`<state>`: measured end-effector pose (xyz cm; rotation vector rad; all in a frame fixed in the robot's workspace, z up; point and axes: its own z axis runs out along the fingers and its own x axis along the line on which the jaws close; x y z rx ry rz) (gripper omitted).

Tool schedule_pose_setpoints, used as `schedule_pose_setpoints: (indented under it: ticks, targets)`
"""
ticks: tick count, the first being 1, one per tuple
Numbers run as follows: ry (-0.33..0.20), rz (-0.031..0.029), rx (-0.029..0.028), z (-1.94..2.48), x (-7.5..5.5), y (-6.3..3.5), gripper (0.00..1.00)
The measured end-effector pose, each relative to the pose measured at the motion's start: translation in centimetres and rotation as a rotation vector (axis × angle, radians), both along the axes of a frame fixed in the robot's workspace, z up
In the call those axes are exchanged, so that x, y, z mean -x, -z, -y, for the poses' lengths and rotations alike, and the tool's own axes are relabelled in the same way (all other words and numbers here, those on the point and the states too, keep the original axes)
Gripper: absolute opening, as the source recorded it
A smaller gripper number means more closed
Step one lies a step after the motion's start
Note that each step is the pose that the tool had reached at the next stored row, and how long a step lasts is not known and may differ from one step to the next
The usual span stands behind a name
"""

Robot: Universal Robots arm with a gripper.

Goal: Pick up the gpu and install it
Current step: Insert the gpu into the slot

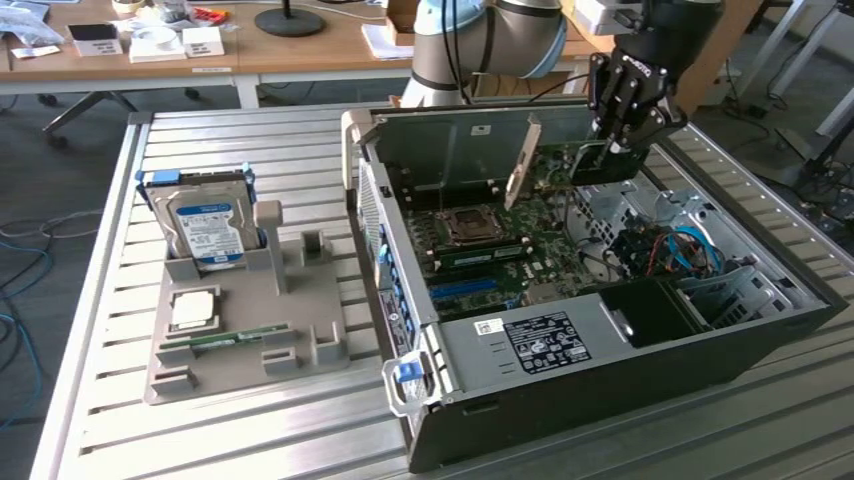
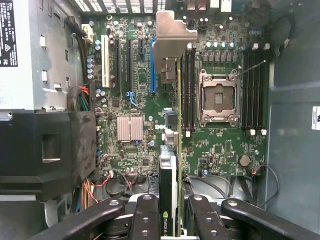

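My gripper (image 1: 622, 140) hangs over the far side of the open computer case (image 1: 747, 350), shut on the gpu (image 1: 601, 165). The card stands on edge, with its pale metal bracket (image 1: 523, 165) toward the exterior view's left. In the wrist view the gpu (image 2: 169, 185) runs edge-on between my fingers (image 2: 146, 217), and its bracket (image 2: 172, 42) reaches out over the motherboard (image 2: 135, 100). It sits above the board, close beside the blue slot (image 2: 153, 65) and the memory slots. The empty CPU socket (image 2: 218, 97) lies just past it.
A grey fixture tray (image 1: 307, 350) at the exterior view's left holds a blue-labelled hard drive (image 1: 207, 225), a small silver chip (image 1: 194, 308) and a green memory stick (image 1: 227, 338). The power supply (image 1: 534, 345) and a black drive cage (image 2: 45, 150) crowd the case. Cables (image 1: 674, 250) lie inside.
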<state>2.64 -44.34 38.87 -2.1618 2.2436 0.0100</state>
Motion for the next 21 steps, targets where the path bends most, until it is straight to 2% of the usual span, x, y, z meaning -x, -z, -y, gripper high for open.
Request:
schedule_pose_setpoints:
  ticks: [9, 21]
  targets:
    - [0.000, 0.0001, -0.0005, 0.00, 0.0, 0.15, 0.27]
    - [0.000, 0.0003, -0.0002, 0.00, 0.1, 1.67, 0.27]
